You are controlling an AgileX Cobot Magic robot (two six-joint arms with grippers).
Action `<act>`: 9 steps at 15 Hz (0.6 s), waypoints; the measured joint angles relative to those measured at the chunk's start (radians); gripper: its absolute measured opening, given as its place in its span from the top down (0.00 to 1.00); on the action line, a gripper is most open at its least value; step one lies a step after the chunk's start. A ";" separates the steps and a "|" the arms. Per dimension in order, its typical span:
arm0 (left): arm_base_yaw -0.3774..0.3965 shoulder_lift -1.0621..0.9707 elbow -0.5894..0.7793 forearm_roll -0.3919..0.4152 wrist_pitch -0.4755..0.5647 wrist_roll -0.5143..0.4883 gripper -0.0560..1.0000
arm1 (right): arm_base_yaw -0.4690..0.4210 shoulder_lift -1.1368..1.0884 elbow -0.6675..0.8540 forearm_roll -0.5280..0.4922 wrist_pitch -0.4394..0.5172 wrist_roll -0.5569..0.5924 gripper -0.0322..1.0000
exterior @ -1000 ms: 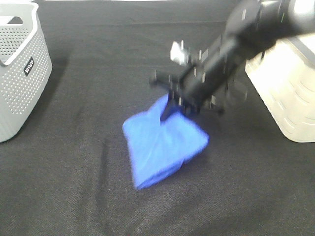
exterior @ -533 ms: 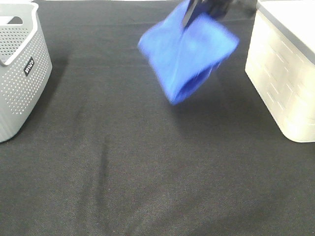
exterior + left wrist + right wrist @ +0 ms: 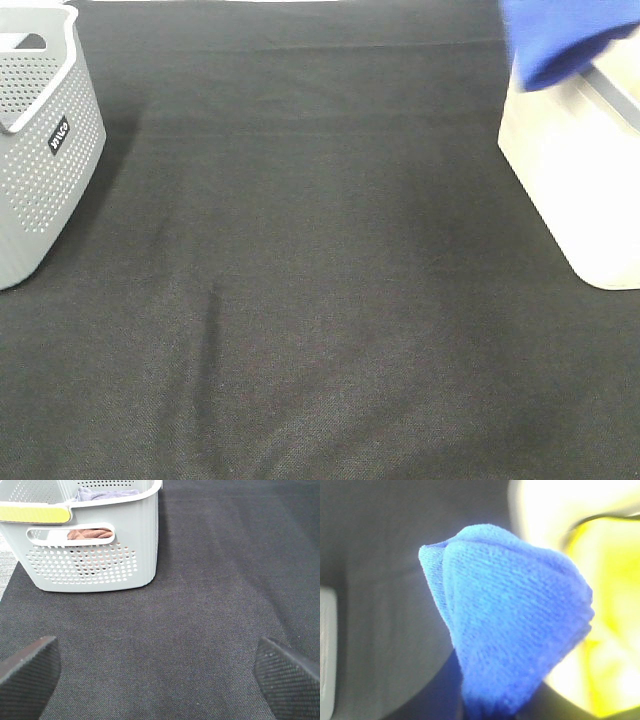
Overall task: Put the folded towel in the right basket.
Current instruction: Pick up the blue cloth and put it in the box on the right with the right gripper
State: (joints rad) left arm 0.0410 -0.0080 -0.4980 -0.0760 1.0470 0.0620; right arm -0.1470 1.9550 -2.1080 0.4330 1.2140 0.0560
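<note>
Fuzzy blue folded towel (image 3: pixel 560 40) hung bunched, pinched in right gripper (image 3: pixel 470 707), over smooth white right basket (image 3: pixel 580 170) at right edge of worktop (image 3: pixel 320 300). Left gripper (image 3: pixel 160 672) hovered w/ 2 pads (image 3: pixel 30 672) wide apart.

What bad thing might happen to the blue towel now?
1. The blue towel hangs above the edge of the white basket, not clearly over its opening. If it is let go now, it might catch on the rim or slide down onto the black cloth.
2. It dangles in a loose bunch, so it may come unfolded as it drops in.
</note>
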 joint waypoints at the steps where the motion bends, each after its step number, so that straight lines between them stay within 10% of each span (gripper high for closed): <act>1: 0.000 0.000 0.000 0.000 0.000 0.000 0.02 | -0.059 0.000 0.000 0.015 0.000 -0.018 0.82; 9: 0.000 0.000 0.000 0.000 0.000 0.000 0.02 | -0.208 0.067 0.000 -0.106 0.001 -0.040 0.81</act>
State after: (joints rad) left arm 0.0410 -0.0080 -0.4980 -0.0760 1.0470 0.0620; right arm -0.3550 2.0220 -2.1080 0.3270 1.2150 0.0160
